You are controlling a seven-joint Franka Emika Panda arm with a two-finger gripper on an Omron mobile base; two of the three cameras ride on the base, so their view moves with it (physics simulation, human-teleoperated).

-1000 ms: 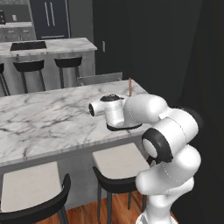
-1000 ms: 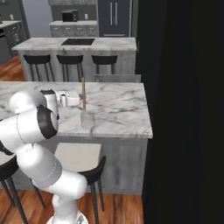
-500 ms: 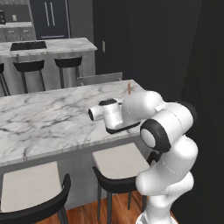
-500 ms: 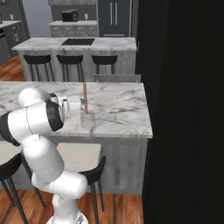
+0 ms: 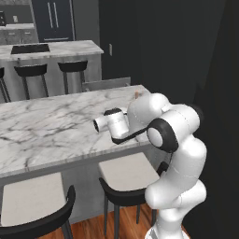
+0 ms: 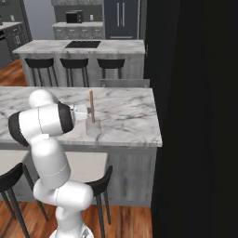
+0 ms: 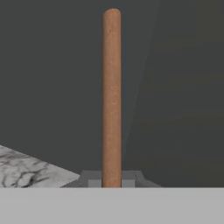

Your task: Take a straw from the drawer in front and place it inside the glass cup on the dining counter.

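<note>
Holding the straw a little below its middle, I have it standing straight up between my fingertips, which show as two small grey tips at the bottom centre of the hand view. My claw is closed tight on it, with almost nothing left between the pads.

I judge the straw to be very light and fairly stiff: it stays dead straight with much of its length free above the grip. It is so thin and smooth that it could swivel or slide between the pads, so a hold near the middle, as I have now, suits me, because it leaves a free end to go into a narrow mouth. Squeezing harder would gain nothing and might crush it.

In the right base view the straw stands left of centre in the frame, upright, above the marble bench. Just below it, a little to its right, a pale see-through shape sits on the bench top, and I take that for the glass cup. Whether the straw's lower end is above its mouth, beside it or already inside, I cannot tell. The cup looks light and tippable, so a sideways knock from the straw could shift it.

In the left base view my arm hides the cup, and the straw's tip peeks out above my wrist.
</note>
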